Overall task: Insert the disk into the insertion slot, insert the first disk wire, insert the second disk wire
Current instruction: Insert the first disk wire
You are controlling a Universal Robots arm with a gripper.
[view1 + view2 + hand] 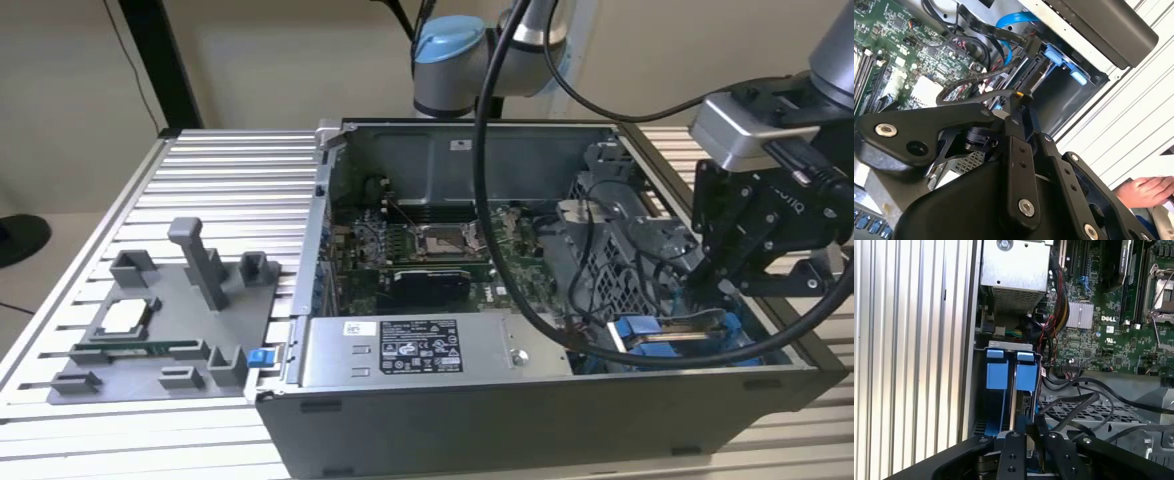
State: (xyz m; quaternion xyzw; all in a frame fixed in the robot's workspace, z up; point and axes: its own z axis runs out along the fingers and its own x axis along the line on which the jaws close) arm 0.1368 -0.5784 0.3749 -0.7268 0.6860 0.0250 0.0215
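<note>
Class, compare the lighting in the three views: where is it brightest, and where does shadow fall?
Exterior view: even light on the table; the computer case is dimmer inside. Second wrist view: the table's slats glare almost white, and the gripper stands as a dark mass in front. First wrist view: bright slats too, deep shadow inside the insertion slot.

Gripper [1032, 429] at blue-tabbed insertion slot [1010, 346]

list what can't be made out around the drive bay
- Inside of the insertion slot: dark, and the gripper covers part of it, first wrist view.
- Where the black cables end: behind the gripper, second wrist view.
- Person's hand: cut off by the edge, second wrist view.
</note>
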